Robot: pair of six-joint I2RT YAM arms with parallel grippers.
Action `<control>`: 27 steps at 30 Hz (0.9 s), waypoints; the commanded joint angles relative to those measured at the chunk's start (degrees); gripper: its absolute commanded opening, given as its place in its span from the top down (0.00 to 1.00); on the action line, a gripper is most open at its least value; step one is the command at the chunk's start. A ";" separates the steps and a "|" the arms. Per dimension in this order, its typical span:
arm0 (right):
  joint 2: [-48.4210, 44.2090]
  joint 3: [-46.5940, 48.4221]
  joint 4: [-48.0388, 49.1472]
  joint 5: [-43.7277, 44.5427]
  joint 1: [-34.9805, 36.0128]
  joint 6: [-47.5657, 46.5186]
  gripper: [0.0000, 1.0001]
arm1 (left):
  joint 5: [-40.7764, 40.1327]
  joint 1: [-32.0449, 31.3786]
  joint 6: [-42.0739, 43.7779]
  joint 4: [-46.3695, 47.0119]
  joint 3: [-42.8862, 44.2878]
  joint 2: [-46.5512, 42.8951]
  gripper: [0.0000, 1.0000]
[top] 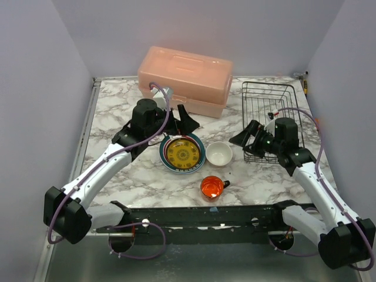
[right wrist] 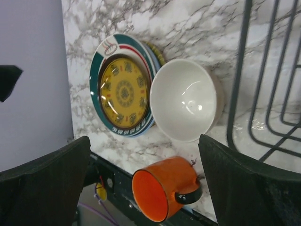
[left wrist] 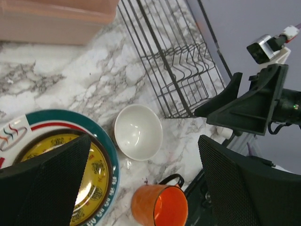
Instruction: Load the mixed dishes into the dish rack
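Observation:
A stack of plates [top: 183, 153] lies mid-table, with a yellow patterned plate [left wrist: 101, 165] [right wrist: 124, 92] on top of a teal-rimmed white one. A cream-white bowl [top: 219, 154] [left wrist: 138, 132] [right wrist: 183, 99] sits just right of the stack. An orange mug [top: 212, 188] [left wrist: 157, 205] [right wrist: 164, 188] with a black handle stands near the front edge. The black wire dish rack [top: 273, 114] [left wrist: 178, 66] [right wrist: 268, 94] holds nothing at the back right. My left gripper [top: 179, 124] [left wrist: 145, 141] hovers open behind the plates. My right gripper [top: 245, 143] [right wrist: 145, 141] hovers open between bowl and rack.
A big pink plastic box [top: 185, 79] [left wrist: 56, 19] stands at the back centre, close behind the left gripper. A black frame bar [top: 200, 217] runs along the near table edge just in front of the mug. Purple-grey walls close in both sides.

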 commanded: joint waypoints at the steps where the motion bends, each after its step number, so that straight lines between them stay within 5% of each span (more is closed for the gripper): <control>1: -3.91 -1.30 4.09 -2.19 3.44 6.14 0.00 | 5.49 -0.15 -5.01 -5.39 2.03 4.21 0.06; 8: -7.57 -9.25 8.38 -3.26 6.15 12.58 0.00 | 5.97 -1.66 -4.30 -7.55 3.66 8.60 0.11; 19: -13.86 -4.16 -4.95 5.65 6.16 7.56 0.00 | 3.42 -9.68 -5.87 -17.28 2.87 11.56 0.19; 27: -14.42 -5.59 -4.27 4.08 6.16 6.16 0.00 | -11.62 -21.45 -6.93 -15.12 -7.57 7.23 0.23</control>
